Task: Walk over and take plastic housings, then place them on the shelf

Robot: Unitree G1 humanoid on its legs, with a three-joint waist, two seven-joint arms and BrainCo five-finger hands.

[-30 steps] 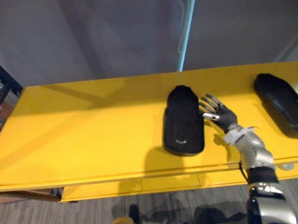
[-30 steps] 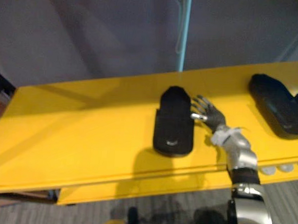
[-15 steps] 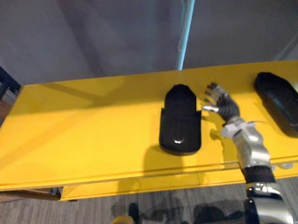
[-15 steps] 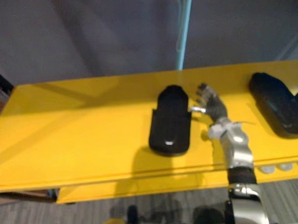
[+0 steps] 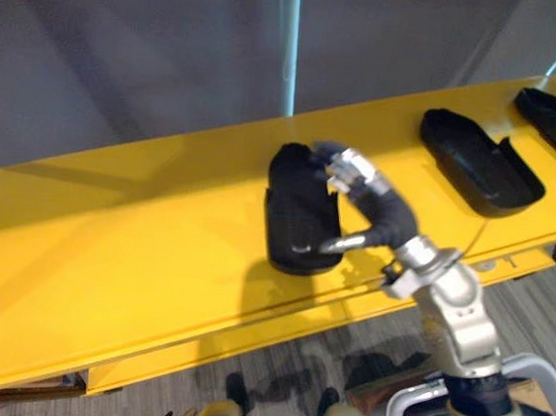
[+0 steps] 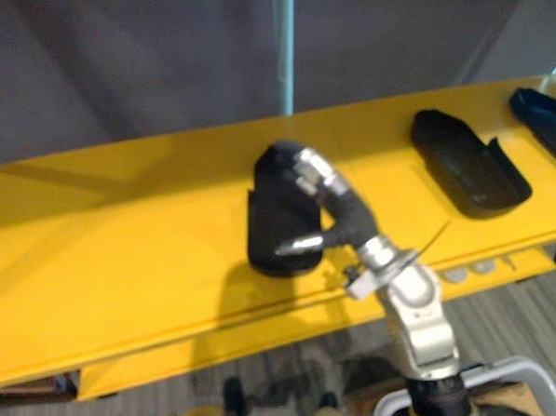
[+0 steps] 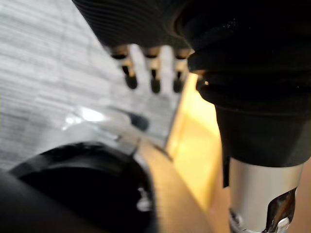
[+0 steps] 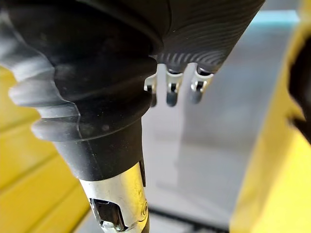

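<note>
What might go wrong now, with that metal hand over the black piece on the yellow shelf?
1. The right hand is over the black plastic housing with its fingers open. The housing lies fairly near the front edge of the yellow shelf, so a stray nudge might slide it off.
2. A second housing lies to the robot's right of that arm. A wide swing on the way out could knock it askew.

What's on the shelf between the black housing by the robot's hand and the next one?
Only bare shelf lies between that housing and the next housing, in both eye views; the right hand overhangs part.
</note>
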